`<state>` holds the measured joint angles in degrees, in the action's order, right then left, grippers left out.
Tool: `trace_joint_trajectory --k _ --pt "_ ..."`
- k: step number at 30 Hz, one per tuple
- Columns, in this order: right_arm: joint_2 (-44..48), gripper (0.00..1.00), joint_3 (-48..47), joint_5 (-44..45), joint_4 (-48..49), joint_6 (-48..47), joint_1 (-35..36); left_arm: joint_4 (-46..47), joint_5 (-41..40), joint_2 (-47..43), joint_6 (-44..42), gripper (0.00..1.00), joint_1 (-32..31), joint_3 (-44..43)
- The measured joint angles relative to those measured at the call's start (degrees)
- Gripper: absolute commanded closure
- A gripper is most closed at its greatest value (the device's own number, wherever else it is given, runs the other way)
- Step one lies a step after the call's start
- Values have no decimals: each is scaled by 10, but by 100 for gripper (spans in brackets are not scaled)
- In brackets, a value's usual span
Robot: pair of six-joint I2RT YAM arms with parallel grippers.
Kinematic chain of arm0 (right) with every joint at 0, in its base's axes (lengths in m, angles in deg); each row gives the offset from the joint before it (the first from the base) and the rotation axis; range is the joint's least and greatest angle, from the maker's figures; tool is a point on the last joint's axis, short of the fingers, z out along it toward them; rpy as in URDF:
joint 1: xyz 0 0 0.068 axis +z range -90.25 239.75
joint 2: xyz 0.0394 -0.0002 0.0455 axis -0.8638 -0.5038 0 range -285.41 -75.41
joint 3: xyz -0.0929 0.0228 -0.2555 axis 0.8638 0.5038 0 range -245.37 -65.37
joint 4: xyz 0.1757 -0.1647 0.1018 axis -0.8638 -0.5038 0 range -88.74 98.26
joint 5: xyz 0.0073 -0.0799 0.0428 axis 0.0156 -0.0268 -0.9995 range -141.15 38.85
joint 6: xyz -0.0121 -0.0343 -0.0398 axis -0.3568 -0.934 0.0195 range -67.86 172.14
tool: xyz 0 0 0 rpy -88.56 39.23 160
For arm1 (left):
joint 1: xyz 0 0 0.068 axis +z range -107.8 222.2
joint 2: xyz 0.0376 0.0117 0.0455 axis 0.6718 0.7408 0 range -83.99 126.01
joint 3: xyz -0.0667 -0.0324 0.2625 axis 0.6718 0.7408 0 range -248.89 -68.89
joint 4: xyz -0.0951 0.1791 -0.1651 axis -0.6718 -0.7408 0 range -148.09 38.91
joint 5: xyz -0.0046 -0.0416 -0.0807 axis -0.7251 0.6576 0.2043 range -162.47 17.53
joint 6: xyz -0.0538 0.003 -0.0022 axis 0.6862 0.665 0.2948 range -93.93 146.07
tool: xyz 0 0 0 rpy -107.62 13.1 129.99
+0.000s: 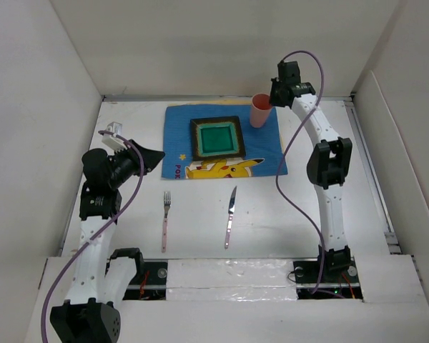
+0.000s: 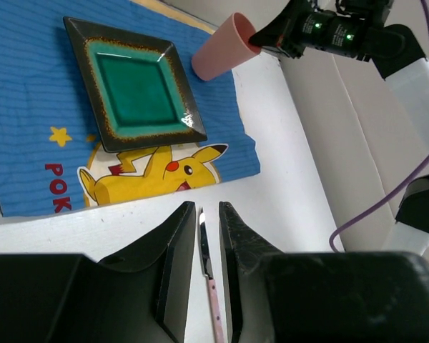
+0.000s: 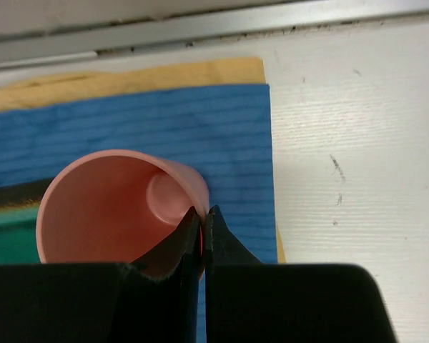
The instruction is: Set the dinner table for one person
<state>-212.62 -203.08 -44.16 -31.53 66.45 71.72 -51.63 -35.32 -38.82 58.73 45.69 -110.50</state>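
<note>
The white dinner table [image 1: 286, 214] carries a blue cartoon mat [image 1: 268, 153] with a square green plate [image 1: 217, 137] on it. My right gripper [image 1: 274, 95] is shut on the rim of a pink cup [image 1: 260, 111] at the mat's far right corner; in the right wrist view one finger is inside the cup [image 3: 114, 207] and one outside, with the gripper [image 3: 202, 211] pinching the rim. A fork [image 1: 166, 218] and a knife [image 1: 231, 214] lie on the table in front of the mat. My left gripper [image 1: 156, 158] hovers left of the mat, slightly open and empty; the knife [image 2: 206, 257] shows through its gap [image 2: 207, 207].
White walls border the table on the left, back and right. A metal rail runs along the back edge [image 3: 200, 28]. The right arm's purple cable [image 1: 286, 179] hangs over the table's right side. The plate [image 2: 136, 86] and the cup [image 2: 222, 56] also show in the left wrist view.
</note>
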Motion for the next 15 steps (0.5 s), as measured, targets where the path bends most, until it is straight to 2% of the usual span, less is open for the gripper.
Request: trace_joint_trajectory --k 15 --pt "-16 100 -2 -2 8 4 -3 7 5 5 2 83 0 0"
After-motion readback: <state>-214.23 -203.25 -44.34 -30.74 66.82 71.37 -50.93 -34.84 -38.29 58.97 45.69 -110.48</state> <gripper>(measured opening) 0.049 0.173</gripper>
